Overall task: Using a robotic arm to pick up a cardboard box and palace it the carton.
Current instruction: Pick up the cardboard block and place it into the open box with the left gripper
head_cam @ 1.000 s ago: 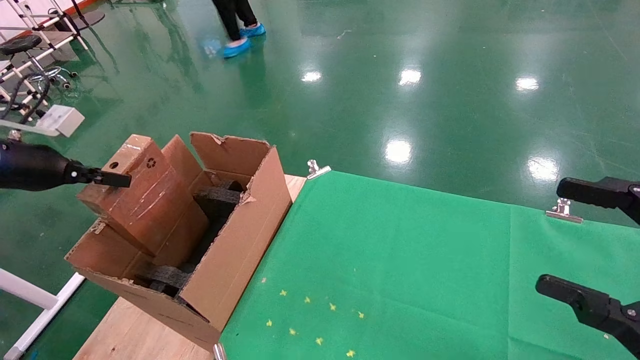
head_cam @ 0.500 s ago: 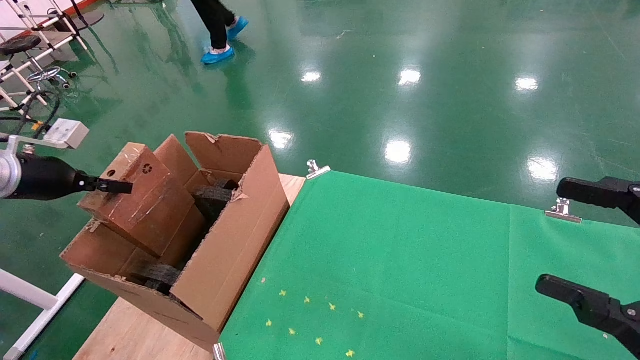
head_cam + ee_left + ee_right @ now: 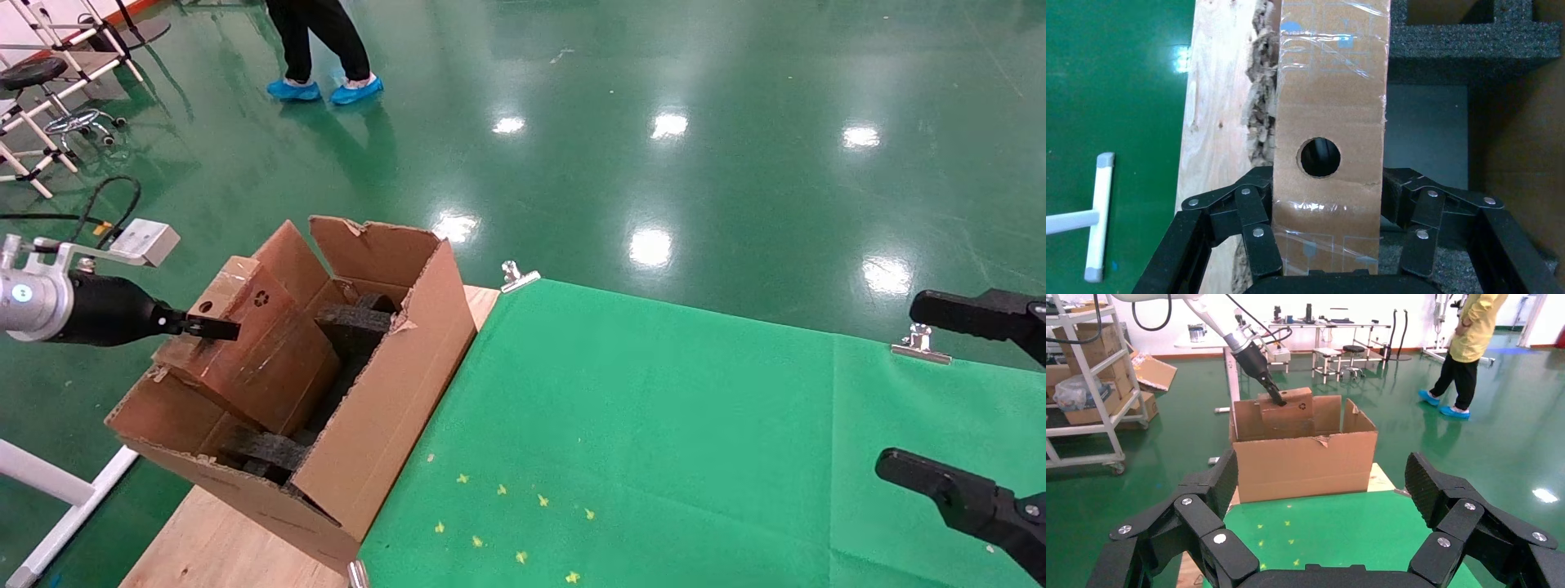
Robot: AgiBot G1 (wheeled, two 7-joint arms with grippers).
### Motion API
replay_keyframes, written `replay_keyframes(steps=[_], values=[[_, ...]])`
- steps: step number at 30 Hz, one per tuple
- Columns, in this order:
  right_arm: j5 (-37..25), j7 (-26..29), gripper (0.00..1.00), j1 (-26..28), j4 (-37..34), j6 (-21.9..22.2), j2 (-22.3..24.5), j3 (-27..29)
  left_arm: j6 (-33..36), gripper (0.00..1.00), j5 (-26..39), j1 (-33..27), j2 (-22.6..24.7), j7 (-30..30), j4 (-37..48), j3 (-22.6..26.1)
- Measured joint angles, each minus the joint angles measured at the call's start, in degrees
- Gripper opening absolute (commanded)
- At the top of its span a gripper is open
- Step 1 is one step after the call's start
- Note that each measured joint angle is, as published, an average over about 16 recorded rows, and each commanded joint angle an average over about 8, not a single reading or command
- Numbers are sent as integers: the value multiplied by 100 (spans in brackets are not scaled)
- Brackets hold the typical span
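My left gripper [image 3: 214, 328] is shut on the narrow end of the cardboard box [image 3: 257, 347], a flat brown slab with a round hole and a recycling mark. The box leans tilted inside the left side of the carton [image 3: 384, 400], its upper end above the rim. In the left wrist view the fingers [image 3: 1257, 223] clamp both flat faces of the cardboard box [image 3: 1329, 110] just below its hole, over black foam [image 3: 1474, 43]. The robotic arm [image 3: 82, 306] reaches in from the left. My right gripper [image 3: 899, 385] stands open above the green cloth, holding nothing.
The carton [image 3: 1303, 462] with torn flaps sits on a wooden board [image 3: 212, 547] at the table's left edge, beside the green cloth [image 3: 654, 441] with metal clips [image 3: 921, 343]. A person [image 3: 323, 49] stands on the green floor behind; racks and stools lie far left.
The left gripper has carried the cardboard box lower and a little to the right, deeper into the carton. The person behind walked left. The right arm has not moved.
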Motion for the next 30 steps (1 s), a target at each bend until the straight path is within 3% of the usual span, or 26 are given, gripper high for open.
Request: replay_keyframes(steps=[30], values=[[0, 0, 100, 0, 0, 0, 0, 0, -1240, 0, -290, 1365, 542, -408, 20, -210]])
